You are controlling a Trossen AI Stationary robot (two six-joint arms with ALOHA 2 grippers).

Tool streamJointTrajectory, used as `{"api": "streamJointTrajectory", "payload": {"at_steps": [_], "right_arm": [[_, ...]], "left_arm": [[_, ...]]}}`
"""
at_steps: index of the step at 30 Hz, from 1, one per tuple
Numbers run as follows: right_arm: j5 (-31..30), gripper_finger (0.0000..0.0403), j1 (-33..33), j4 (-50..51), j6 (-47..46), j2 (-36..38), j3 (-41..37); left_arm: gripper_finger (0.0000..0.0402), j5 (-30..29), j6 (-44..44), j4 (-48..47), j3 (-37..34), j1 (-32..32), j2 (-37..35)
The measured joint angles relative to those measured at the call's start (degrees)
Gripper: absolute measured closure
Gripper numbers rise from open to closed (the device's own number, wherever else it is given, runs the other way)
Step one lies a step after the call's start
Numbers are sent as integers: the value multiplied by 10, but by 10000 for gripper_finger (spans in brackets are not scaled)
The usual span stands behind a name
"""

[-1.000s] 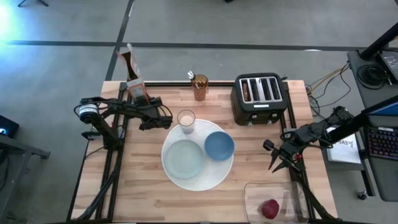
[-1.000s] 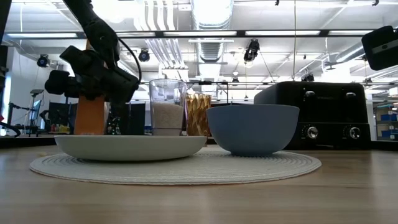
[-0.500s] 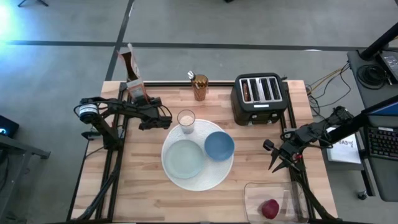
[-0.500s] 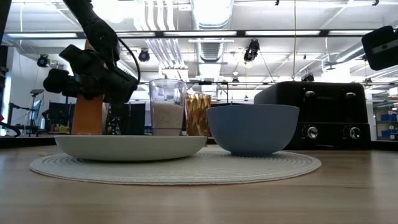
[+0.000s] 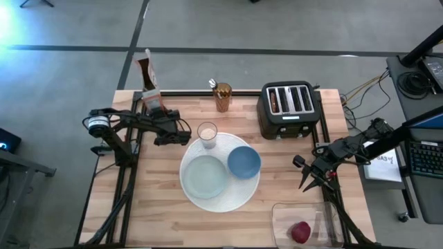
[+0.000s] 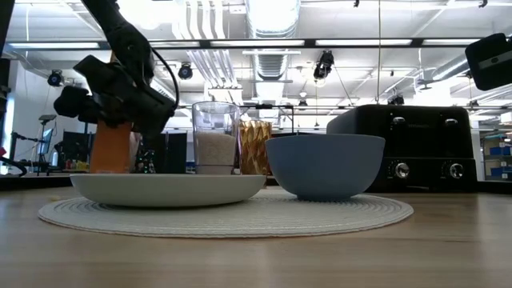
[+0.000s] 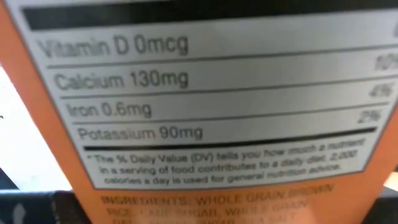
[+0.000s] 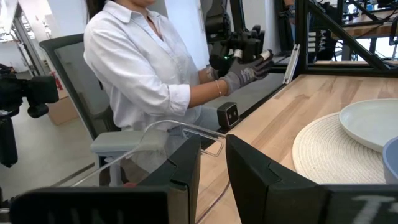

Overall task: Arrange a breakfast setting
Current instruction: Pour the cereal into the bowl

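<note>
Placemat: large round white woven placemat sits centre-table; it is the base of the setting.
Plate: pale green-white plate lies on the placemat's left half, smooth and shallow.
Bowl: small blue bowl on the placemat's right-rear part, matte, rounded wall.
Glass: just behind the plate, clear, white fill about halfway.
Fruit: small red fruit in a clear container at the near right corner, well apart from the plate.
Toast: brown toast in a slot of the black toaster, rear right.
Left gripper: at the orange cereal box, rear left; label fills the wrist view. Pinching or loose: cannot tell.
Right gripper: parked over the table's right side, fingers nearly shut, holding nothing.
Person: seated beyond the table, gloved hand raised.
</note>
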State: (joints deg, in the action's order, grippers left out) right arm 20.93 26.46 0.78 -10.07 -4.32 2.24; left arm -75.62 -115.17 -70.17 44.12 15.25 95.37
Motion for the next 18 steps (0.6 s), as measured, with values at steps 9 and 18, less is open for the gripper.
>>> {"api": "streamJointTrajectory", "payload": {"at_steps": [9,18], "right_arm": [[0,335,0,0,0,0,0],[0,335,0,0,0,0,0]], "left_arm": [[136,7,11,-16,0,-15,-5],[136,11,7,-33,-1,-38,-5]]}}
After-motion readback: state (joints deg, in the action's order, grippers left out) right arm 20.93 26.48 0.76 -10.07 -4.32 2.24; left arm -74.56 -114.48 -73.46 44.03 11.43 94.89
